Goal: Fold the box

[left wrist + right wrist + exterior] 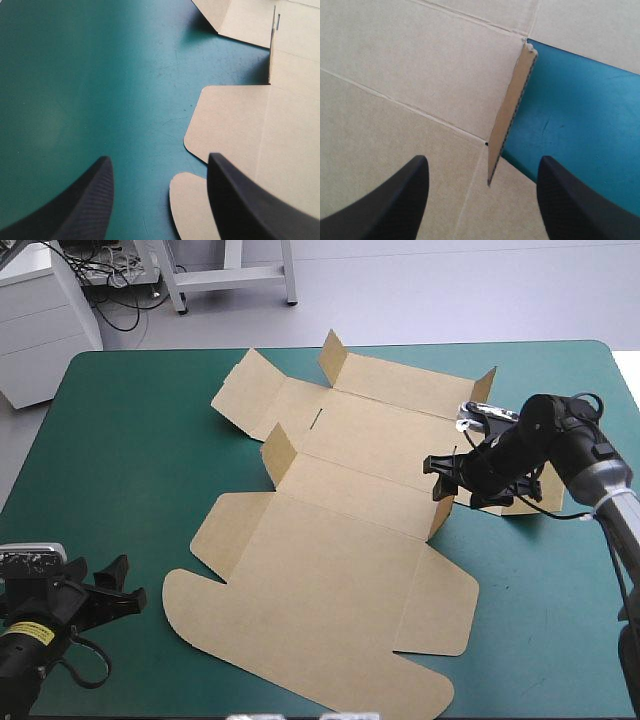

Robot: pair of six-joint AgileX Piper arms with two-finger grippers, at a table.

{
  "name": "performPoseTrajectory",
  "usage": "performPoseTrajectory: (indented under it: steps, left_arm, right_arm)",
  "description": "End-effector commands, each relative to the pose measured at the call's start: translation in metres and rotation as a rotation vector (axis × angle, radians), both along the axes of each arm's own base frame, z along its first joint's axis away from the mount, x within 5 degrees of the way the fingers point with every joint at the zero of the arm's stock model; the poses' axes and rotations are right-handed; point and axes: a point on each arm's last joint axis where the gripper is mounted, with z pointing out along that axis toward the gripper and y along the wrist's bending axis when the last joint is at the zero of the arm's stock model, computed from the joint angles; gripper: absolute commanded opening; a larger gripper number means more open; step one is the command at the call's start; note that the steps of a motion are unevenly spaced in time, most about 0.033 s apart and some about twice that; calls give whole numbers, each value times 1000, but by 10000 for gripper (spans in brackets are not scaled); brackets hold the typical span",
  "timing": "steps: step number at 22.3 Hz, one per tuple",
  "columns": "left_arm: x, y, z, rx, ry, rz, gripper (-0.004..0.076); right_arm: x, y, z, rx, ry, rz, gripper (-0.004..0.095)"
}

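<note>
We saw the box [330,580] lying mostly flat in the middle of the teal-green surface [120,440]. The right pincer [437,481] stood open at the box's right edge, an upright flap [512,110] between its spread fingers, touching neither. The left pincer [128,582], also open, sat just off the box's near left corner

A lab is indicated by a white drawer cabinet [45,325], tangled black floor cables [120,292] and a grey metal stand [232,276].
</note>
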Motion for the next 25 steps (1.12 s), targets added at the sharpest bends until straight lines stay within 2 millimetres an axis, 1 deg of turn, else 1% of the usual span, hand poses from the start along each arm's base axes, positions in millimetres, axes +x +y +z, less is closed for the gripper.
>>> performPoseTrajectory:
  steps: [1,2,4,6,11,14,15,17,21,24,25]
  left_arm:
    - [4,0,16,-17,-97,5,397]
    - [4,0,16,-19,-92,4,397]
    - [2,-1,13,-17,-63,1,397]
    - [2,-1,13,-17,-53,0,397]
    - [2,-1,12,-26,-49,-3,397]
    - [2,-1,12,-24,-49,-2,397]
    - [2,-1,12,-21,-49,-1,397]
    - [1,-1,12,-16,-39,-2,397]
    - [1,-1,11,-12,-27,-4,397]
    - [1,-1,10,-11,-22,-4,397]
    - [1,-1,10,-11,-20,-5,397]
  right_arm:
    - [7,5,17,26,-70,-40,577]
    - [14,4,14,8,-62,-53,577]
    - [20,0,7,-47,-28,-79,577]
    - [23,0,1,-67,-9,-83,578]
    - [34,3,-14,-48,22,-106,576]
    - [37,13,-26,-63,52,-78,576]
    - [39,20,-34,-72,73,-58,576]
    - [41,27,-42,-83,89,-38,574]
    - [43,27,-44,-108,74,-36,563]
    - [45,25,-43,-132,60,-33,495]
    - [45,24,-43,-142,57,-32,453]
